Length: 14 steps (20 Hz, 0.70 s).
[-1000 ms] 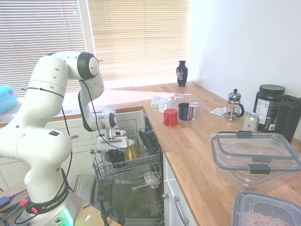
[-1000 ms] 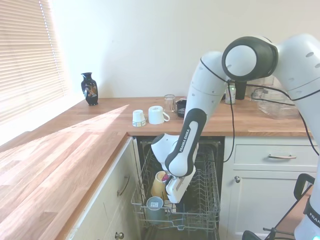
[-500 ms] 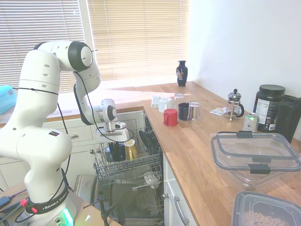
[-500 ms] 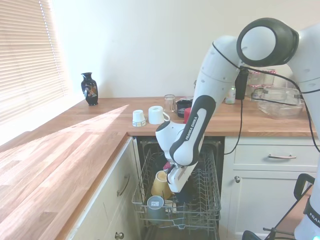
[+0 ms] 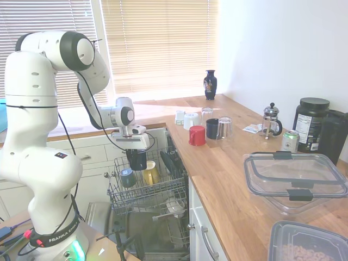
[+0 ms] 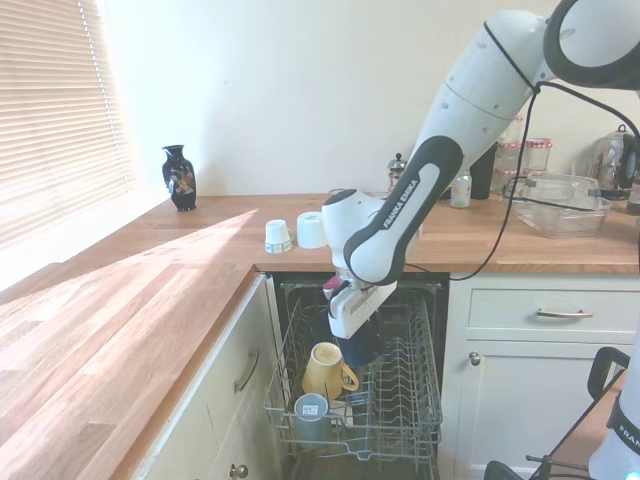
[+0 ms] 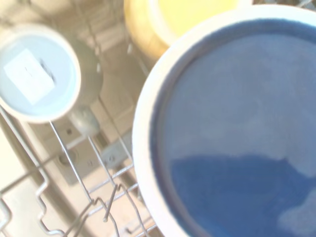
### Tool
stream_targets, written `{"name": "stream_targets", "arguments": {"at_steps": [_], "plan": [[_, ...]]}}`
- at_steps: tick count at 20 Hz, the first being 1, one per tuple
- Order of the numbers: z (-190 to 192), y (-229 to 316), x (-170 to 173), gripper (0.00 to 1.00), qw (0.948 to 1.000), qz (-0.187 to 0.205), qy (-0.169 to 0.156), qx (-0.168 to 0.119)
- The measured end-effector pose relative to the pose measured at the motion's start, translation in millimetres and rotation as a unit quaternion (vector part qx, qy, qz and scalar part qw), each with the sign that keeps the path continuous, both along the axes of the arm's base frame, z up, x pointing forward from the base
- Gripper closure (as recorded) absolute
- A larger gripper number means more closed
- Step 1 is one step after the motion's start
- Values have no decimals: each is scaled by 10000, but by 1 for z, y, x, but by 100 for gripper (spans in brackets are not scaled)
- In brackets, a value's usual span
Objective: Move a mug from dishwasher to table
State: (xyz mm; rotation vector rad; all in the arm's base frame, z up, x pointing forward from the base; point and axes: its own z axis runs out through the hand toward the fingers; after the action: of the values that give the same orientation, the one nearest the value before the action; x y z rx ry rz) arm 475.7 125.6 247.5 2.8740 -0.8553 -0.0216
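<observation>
1. The claw (image 5: 136, 150) is clenched on the small, glossy, dark navy ceramic mug (image 5: 136, 159), gripping it by the handle.
2. The mug hangs upside down in the air above the grey wire rack (image 6: 400, 400) of the white-fronted dishwasher (image 5: 147, 217), clear of the wires.
3. In the rack below sit a golden-yellow mug (image 6: 327, 370) and, beside it, a paler grey-blue mug (image 6: 311, 412) turned upside down.
4. The long light-brown wooden surface (image 5: 228, 174) carries a red cup (image 5: 197, 135), white cups and a dark blue vase (image 5: 210, 85).
</observation>
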Motion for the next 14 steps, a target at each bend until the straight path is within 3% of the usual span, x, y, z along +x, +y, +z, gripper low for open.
{"name": "stream_targets", "arguments": {"at_steps": [8,14], "plan": [[83,-57,-2,100,9972,-477,-421,384],[121,-107,-7,100,9935,-818,-588,531]]}}
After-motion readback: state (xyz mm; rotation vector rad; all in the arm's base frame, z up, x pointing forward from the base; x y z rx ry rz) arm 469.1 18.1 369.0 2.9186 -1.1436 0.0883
